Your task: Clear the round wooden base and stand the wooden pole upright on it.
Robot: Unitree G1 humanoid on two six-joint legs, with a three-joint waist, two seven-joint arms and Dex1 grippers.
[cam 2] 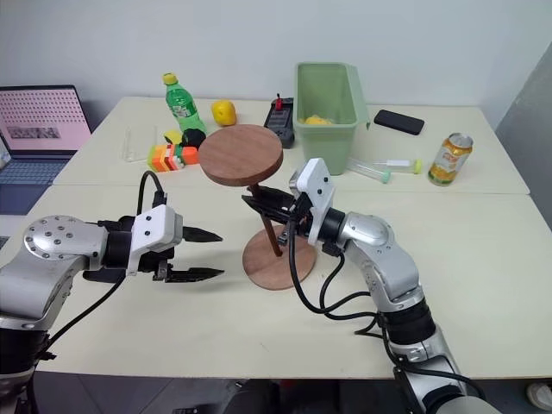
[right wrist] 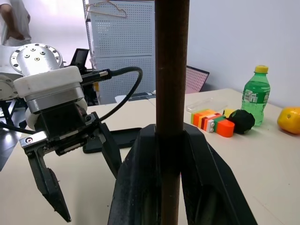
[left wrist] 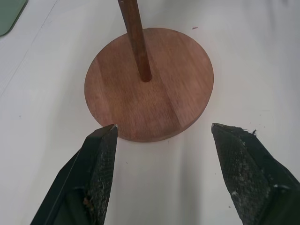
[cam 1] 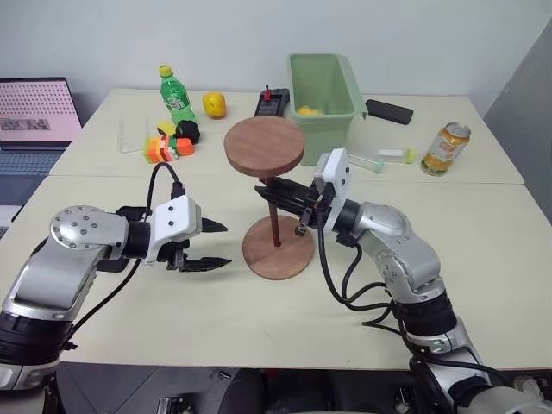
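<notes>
I'm seating the wooden pole (cam 1: 274,220) in the round wooden base (cam 1: 278,250) hole, right gripper (cam 1: 278,198) clamping it, left gripper (cam 1: 218,245) waiting partly open nearby. Next: checking it's plumb, then releasing gently.

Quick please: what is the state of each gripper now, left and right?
Left gripper: open, holding nothing, facing the round wooden base.
Right gripper: shut on the wooden pole, whose lower end sits at the base's centre.

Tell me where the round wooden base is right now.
The round wooden base lies flat on the table's middle, between the open left hand and the right hand, which is shut on the wooden pole standing in the base's centre.
</notes>
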